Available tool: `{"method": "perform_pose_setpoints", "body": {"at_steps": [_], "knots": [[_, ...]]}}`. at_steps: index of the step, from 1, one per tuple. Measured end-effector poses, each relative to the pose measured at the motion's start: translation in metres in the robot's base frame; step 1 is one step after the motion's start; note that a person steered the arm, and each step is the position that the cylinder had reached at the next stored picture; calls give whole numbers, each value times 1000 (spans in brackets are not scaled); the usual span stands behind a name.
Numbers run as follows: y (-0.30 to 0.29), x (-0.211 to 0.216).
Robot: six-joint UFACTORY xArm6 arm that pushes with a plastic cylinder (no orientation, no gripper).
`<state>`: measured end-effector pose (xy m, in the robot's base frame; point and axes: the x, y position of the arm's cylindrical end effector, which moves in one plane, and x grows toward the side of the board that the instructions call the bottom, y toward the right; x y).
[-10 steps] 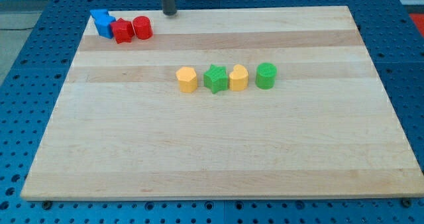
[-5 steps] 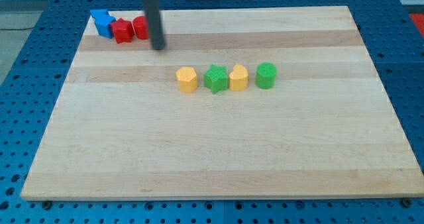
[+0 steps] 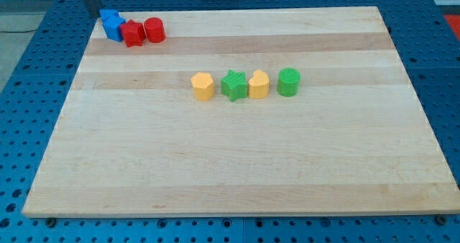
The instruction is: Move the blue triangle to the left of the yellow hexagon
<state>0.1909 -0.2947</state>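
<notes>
The blue triangle (image 3: pixel 111 25) sits at the board's top left corner, touching a blue block just below it. The yellow hexagon (image 3: pixel 203 86) stands near the board's middle, at the left end of a row of blocks. My rod shows blurred at the view's top left, and my tip (image 3: pixel 92 14) is just up and left of the blue triangle, at the board's edge. I cannot tell if it touches the triangle.
A red cylinder (image 3: pixel 154 30) stands right of the red block. Right of the yellow hexagon come a green star (image 3: pixel 233 85), a yellow heart (image 3: pixel 259 84) and a green cylinder (image 3: pixel 289 82). The wooden board (image 3: pixel 237 164) lies on a blue perforated table.
My rod moved from the top middle down beside the red cylinder, then swung left to the board's top left corner behind the blue triangle. No block has visibly moved.
</notes>
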Motion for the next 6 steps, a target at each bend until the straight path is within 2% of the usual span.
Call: {"method": "perform_pose_setpoints", "body": {"at_steps": [2,4,6], "knots": [[24,29],[-9,34],[27,74]]}}
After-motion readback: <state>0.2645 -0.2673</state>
